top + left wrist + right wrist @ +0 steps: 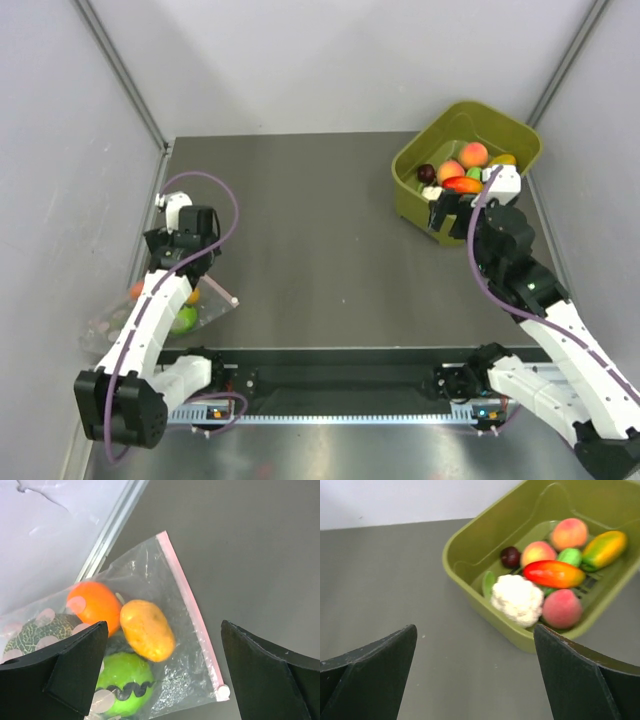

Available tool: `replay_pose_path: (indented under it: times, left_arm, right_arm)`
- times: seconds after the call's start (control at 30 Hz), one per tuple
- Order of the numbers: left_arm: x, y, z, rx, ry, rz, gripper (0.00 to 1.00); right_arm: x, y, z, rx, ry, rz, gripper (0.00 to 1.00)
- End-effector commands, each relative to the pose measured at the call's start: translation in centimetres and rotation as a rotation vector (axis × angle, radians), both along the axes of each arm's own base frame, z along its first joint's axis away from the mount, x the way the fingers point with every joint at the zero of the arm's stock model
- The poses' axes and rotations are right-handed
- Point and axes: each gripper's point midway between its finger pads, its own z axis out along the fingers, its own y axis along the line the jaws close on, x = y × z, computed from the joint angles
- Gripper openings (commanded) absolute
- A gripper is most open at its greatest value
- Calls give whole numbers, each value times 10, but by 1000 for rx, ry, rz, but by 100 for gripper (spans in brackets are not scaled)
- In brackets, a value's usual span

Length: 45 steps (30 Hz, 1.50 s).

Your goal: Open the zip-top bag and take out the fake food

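The zip-top bag [187, 677] lies flat at the table's left edge [212, 308], its pink zip strip [192, 611] shut and facing the table's middle. Inside it are a round orange fruit [92, 604], a yellow-orange fruit [147, 630], a bright green fruit [122, 686] with a black wavy line, and a dark netted melon [27, 637]. My left gripper [165, 680] is open and hovers above the bag [192, 258], its jaws either side of the green fruit and the strip's end. My right gripper [475, 680] is open and empty over bare table, beside the tub [447, 215].
An olive-green tub [470, 550] stands at the back right [520, 135] and holds toy food, among it a white cauliflower [517, 599], peaches and a red-orange pepper. The left wall and its metal rail [107, 537] run close behind the bag.
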Motion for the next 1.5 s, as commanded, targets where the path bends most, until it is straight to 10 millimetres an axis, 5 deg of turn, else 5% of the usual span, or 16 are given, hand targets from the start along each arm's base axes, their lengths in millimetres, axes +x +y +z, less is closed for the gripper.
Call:
replay_pose_path:
  times: [0.0,0.3,0.7,0.87,1.23,1.4,1.47]
  left_arm:
    - [-2,-3,2,-33,16,-9,99]
    - [11,-19,-33,-267,-7,105,92]
    - [-41,-3,-91,-271,27,382,92]
    - [-43,-4,-108,-266,77,371,88]
    - [-36,-13,-127,-273,204,332,47]
    - [-31,-19,-126,-299,208,286,4]
    - [-26,-20,-121,-297,206,251,0]
  right_arm:
    - [6,35,5,85,-16,196,100]
    - [6,33,-2,105,-9,224,100]
    - [7,36,-3,106,-14,245,100]
    - [7,36,-5,102,-10,245,100]
    - [5,28,-7,82,-9,222,100]
    - [4,27,-9,82,-6,223,100]
    - [4,27,-10,82,-3,224,99]
